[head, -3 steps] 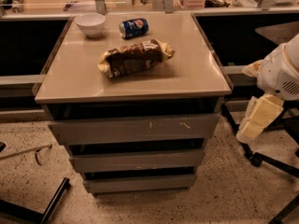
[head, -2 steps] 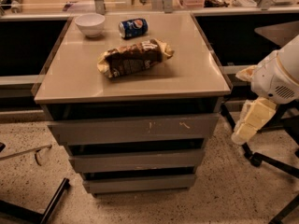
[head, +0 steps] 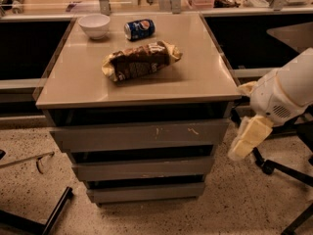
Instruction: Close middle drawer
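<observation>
Tool (head: 248, 140), grip unclear, hangs right of middle drawer (head: 142, 169), Pepsi can (head: 139, 29) atop cabinet (head: 73, 89).

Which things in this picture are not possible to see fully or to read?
- Inside of the middle drawer, camera view: only a dark gap shows, and the scratched drawer front above hides the rest.
- Arm, camera view: cut off by the right edge. Its tool hangs right of the cabinet, apart from it.
- Print on the bag, camera view: too small to read.
</observation>
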`<action>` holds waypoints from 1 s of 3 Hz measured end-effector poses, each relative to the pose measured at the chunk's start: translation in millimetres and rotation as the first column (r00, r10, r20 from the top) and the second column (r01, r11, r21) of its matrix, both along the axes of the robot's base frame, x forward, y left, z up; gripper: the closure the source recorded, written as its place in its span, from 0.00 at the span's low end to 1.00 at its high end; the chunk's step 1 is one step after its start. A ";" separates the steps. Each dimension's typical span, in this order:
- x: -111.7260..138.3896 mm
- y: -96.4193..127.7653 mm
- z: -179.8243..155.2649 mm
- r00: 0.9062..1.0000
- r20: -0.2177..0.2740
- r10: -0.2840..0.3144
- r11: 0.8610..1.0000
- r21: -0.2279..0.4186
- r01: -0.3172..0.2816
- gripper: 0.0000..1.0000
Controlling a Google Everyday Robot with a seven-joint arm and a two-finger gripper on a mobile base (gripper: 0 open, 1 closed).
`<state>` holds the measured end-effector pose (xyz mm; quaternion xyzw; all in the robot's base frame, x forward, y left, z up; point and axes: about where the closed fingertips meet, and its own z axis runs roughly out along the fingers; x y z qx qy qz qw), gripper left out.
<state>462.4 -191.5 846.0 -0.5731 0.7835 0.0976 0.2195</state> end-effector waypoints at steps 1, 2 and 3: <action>-16.3 42.2 -58.3 1.000 -0.021 0.004 0.988 0.152 0.000 0.00; -14.9 74.4 -101.8 1.000 -0.004 -0.016 0.949 0.316 0.016 0.00; -15.0 74.4 -101.7 1.000 -0.004 -0.016 0.949 0.315 0.016 0.00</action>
